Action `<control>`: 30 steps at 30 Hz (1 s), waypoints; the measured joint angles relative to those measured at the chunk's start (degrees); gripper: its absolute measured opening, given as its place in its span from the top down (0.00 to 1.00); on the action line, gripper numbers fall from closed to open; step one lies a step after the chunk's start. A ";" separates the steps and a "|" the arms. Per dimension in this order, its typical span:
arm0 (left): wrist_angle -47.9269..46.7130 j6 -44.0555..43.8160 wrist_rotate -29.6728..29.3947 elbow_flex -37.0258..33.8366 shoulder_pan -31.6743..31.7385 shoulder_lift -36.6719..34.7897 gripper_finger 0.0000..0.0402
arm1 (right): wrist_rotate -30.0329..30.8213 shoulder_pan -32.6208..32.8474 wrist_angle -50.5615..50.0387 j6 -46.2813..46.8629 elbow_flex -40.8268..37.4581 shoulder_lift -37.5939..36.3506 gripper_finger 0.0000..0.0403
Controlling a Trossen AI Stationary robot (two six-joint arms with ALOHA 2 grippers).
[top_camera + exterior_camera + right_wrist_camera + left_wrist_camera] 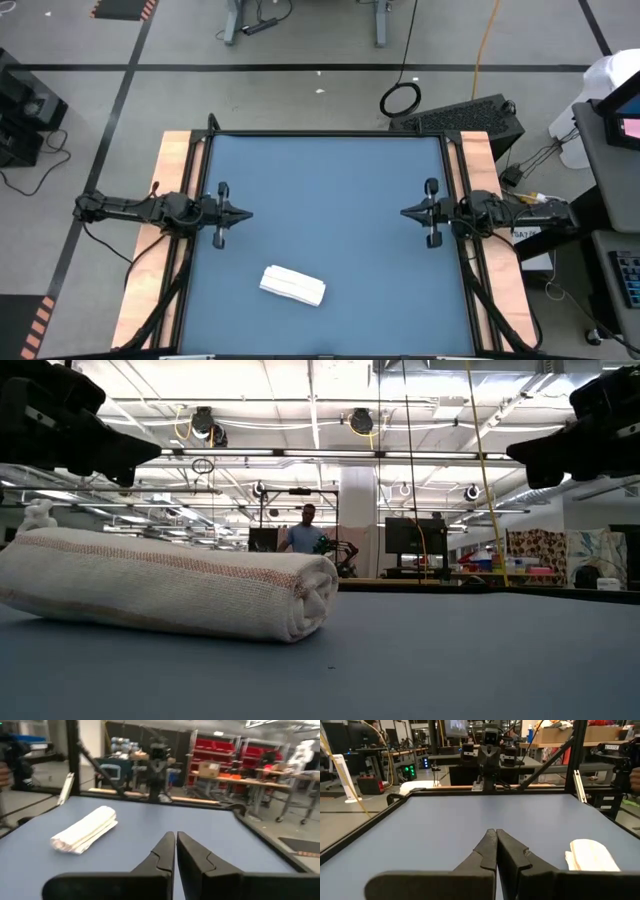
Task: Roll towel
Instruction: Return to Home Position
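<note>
The towel [293, 285] lies rolled up into a short white bundle on the blue tabletop, near the front edge and a little left of the middle. It also shows in the low view [165, 595], the left wrist view [590, 855] and the right wrist view [85, 836]. My left gripper [247, 213] is shut and empty, raised above the table at its left side. My right gripper [405, 212] is shut and empty, raised at the right side. Both point toward the table's middle, well clear of the towel.
The blue tabletop [330, 180] has raised dark rims and wooden side boards [175, 160]. Beyond the far edge a person [305, 530] stands in the room, away from the table.
</note>
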 joint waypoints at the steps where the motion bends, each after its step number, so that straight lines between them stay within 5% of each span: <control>1: -0.02 0.00 0.00 0.00 0.00 0.00 0.99 | -0.69 -0.16 -0.08 -0.05 0.00 0.12 0.97; 12: -0.41 -1.23 0.78 0.07 0.00 0.07 0.99 | -1.98 -4.12 0.05 -1.89 -0.02 0.08 0.97; 19: -0.43 -1.40 0.87 0.09 0.00 0.07 0.99 | -9.20 -6.33 0.57 0.82 -0.02 0.07 0.97; 30: -0.47 -1.96 1.23 0.09 0.00 0.07 0.99 | -8.21 -6.06 0.66 4.80 -0.02 0.07 1.00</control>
